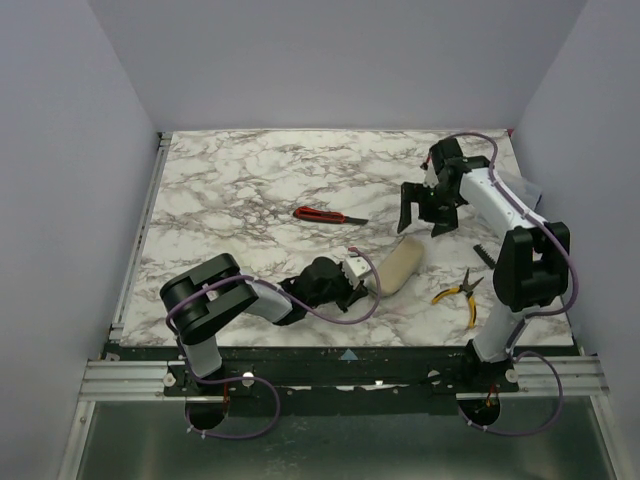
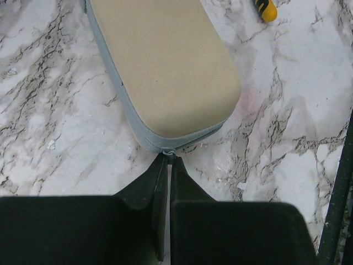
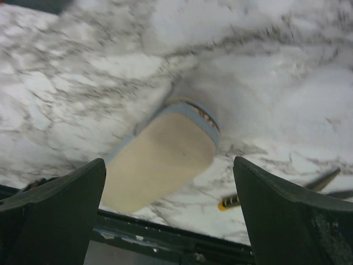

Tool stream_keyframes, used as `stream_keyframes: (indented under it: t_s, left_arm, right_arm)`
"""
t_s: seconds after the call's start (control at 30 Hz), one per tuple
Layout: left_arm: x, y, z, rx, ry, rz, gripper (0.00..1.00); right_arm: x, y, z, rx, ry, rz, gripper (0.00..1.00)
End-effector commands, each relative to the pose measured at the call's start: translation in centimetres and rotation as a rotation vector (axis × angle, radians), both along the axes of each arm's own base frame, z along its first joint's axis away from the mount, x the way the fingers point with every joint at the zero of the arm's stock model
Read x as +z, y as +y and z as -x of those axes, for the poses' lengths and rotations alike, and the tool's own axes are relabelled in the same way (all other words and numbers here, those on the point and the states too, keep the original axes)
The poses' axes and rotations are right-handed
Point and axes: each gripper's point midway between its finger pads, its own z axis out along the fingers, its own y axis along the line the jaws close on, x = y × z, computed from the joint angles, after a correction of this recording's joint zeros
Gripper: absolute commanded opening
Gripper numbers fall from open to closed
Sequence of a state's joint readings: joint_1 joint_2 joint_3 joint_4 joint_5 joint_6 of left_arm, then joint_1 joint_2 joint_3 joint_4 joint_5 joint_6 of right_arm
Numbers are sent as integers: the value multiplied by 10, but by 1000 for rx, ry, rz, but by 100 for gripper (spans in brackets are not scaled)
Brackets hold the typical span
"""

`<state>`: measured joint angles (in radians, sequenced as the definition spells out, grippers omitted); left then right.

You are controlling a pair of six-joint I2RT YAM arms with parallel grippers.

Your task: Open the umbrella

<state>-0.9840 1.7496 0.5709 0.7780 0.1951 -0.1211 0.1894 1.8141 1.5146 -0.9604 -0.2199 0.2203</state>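
Observation:
A closed beige oblong case (image 1: 400,266) with a grey-blue zip band lies on the marble table, right of centre near the front. The umbrella itself is hidden; only this case shows. In the left wrist view the case (image 2: 165,61) fills the top. My left gripper (image 2: 168,160) is shut on the small metal zip pull (image 2: 169,151) at the case's near end. It (image 1: 366,284) lies low on the table at that end. My right gripper (image 1: 422,222) hangs open above the far end of the case (image 3: 160,160), not touching it, fingers (image 3: 66,204) spread wide.
A red-handled cutter (image 1: 322,215) lies mid-table behind the case. Yellow-handled pliers (image 1: 460,295) lie to its right, near the right arm's base, with their handle tip (image 2: 266,8) (image 3: 229,202) in both wrist views. The table's front rail (image 3: 165,234) runs just below the case.

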Motion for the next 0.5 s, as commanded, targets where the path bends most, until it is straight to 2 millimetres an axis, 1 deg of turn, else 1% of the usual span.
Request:
stream_keyframes:
  t_s: [0.0,0.1,0.17,0.23,0.33,0.4,0.47]
  left_arm:
    - [19,-14,-6,-5,-18,68,0]
    - [18,-13,-5,-3,-13,66,0]
    - [18,-15,-5,-8,-14,67,0]
    - [18,-15,-5,-11,-17,66,0]
    - [19,-18,-3,-31,-23,68,0]
    - [20,-20,0,-55,-29,72,0]
    - [20,-21,2,-64,-28,74,0]
  right_arm:
    - [-27,-28,52,-73,186,95,100]
    - [-35,-17,70,-84,252,30,100]
    - [-37,-5,74,-87,283,-41,100]
    - [-37,8,72,-76,293,-115,100]
    - [-38,22,58,-89,268,-197,100]
    - [-44,28,55,-92,271,-228,100]
    - [-54,29,55,-87,275,-235,95]
